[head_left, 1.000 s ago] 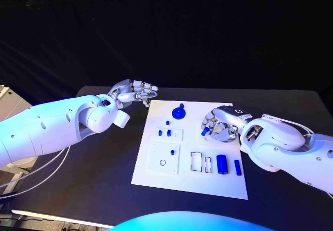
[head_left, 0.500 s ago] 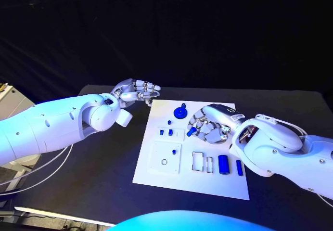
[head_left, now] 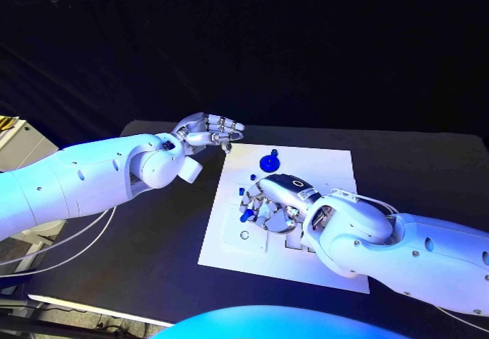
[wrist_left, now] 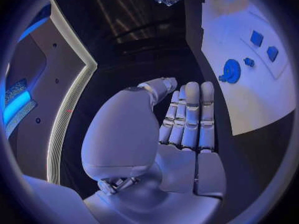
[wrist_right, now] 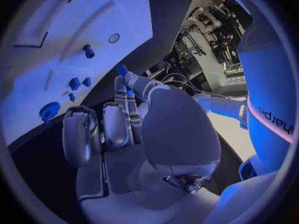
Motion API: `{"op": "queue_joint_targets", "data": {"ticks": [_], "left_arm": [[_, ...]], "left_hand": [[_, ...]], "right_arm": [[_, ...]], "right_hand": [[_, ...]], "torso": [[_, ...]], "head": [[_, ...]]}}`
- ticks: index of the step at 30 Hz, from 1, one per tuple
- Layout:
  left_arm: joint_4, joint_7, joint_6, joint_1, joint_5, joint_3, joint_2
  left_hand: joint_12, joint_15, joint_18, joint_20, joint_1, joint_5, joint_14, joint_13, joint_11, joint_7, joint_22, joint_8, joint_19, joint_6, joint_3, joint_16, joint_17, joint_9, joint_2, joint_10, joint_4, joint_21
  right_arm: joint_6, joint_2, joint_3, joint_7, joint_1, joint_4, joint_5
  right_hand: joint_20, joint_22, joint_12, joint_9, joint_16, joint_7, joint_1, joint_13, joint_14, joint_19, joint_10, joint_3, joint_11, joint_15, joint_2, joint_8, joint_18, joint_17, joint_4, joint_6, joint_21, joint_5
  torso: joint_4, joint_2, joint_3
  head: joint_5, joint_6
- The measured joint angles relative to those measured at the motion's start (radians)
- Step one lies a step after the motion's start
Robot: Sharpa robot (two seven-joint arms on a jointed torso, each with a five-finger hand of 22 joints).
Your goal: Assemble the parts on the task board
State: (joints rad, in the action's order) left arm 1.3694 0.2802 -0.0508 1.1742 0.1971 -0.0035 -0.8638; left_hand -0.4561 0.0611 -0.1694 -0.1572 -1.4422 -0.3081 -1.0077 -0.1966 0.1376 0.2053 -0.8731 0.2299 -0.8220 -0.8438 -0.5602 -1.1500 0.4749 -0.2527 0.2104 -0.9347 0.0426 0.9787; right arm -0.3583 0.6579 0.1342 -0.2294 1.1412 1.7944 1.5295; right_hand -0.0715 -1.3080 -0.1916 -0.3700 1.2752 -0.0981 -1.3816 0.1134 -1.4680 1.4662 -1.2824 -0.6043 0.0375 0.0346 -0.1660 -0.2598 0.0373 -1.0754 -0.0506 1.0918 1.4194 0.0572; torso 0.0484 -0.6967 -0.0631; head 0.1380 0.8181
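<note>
Right hand [head_left: 267,209] carried blue part [head_left: 244,217] leftward.

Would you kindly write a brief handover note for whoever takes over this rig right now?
Right hand: over the board's middle, pinching a small blue part at its fingertips.
Left hand: off the board's far left corner, above the table, fingers curled in, holding nothing.
Board: blue round knob stands near the far edge; two small square parts and a peg sit on it.
Done: one part picked up.
Left: seat the held part, then the others.
</note>
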Motion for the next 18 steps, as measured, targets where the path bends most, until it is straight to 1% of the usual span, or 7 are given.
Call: {"op": "queue_joint_targets", "data": {"ticks": [3,8,12,18], "left_arm": [[0.000,0.000,0.001,0.000,0.000,0.000,0.001],[0.001,0.000,0.002,0.000,0.000,0.000,0.002],[0.001,0.000,0.002,0.000,0.000,0.000,0.003],[0.001,0.000,0.003,0.000,0.000,0.000,0.003]], "left_hand": [[0.000,0.000,0.000,0.000,0.000,0.000,0.000,0.000,0.000,0.000,0.000,0.000,0.000,0.000,0.000,0.000,0.000,0.000,0.000,0.000,0.000,0.000],[-0.004,0.000,0.000,0.000,0.000,0.000,0.000,0.000,0.000,0.000,0.000,0.000,0.000,0.000,0.000,0.000,-0.001,0.000,0.000,0.000,0.000,0.000],[-0.004,0.000,0.000,0.000,0.000,0.000,0.000,0.000,0.000,0.000,0.000,0.000,0.000,0.000,0.000,0.000,-0.001,0.000,0.000,0.000,0.000,0.000],[-0.004,0.000,0.000,0.000,0.000,0.000,0.000,0.000,0.000,0.000,0.000,0.000,0.000,0.000,0.000,0.000,-0.001,0.000,0.000,0.000,0.000,0.000]], "right_arm": [[0.004,-0.020,0.005,0.005,-0.014,-0.018,0.008],[0.017,-0.041,0.010,0.010,-0.030,-0.048,0.024],[0.029,-0.050,0.012,0.012,-0.038,-0.061,0.036],[0.053,-0.056,0.014,0.012,-0.044,-0.066,0.050]], "right_hand": [[0.000,0.000,0.000,0.000,0.000,0.000,0.000,0.000,0.000,0.000,0.001,0.000,-0.001,0.000,0.000,0.000,0.000,0.000,0.000,0.000,0.000,-0.002],[0.000,0.000,0.000,0.000,0.000,0.000,0.000,0.000,0.000,0.000,0.001,-0.001,-0.001,0.000,0.000,0.000,0.000,0.001,0.004,0.000,-0.002,-0.003],[0.000,0.000,0.000,0.000,0.000,0.000,0.000,0.000,0.000,0.000,0.001,-0.001,-0.001,0.000,0.000,0.000,0.000,0.001,0.004,0.000,-0.004,-0.004],[0.000,0.000,0.003,0.000,0.000,-0.001,0.000,0.001,0.000,0.000,0.001,-0.001,-0.001,0.000,0.000,0.000,0.000,0.003,0.004,-0.001,-0.004,-0.003]], "torso": [[0.0000,0.000,0.0001],[0.0000,-0.001,0.0001],[-0.0002,0.000,-0.0001],[-0.0011,0.000,-0.0010]], "head": [[0.005,0.004],[0.010,0.009],[0.013,0.014],[0.016,0.019]]}}
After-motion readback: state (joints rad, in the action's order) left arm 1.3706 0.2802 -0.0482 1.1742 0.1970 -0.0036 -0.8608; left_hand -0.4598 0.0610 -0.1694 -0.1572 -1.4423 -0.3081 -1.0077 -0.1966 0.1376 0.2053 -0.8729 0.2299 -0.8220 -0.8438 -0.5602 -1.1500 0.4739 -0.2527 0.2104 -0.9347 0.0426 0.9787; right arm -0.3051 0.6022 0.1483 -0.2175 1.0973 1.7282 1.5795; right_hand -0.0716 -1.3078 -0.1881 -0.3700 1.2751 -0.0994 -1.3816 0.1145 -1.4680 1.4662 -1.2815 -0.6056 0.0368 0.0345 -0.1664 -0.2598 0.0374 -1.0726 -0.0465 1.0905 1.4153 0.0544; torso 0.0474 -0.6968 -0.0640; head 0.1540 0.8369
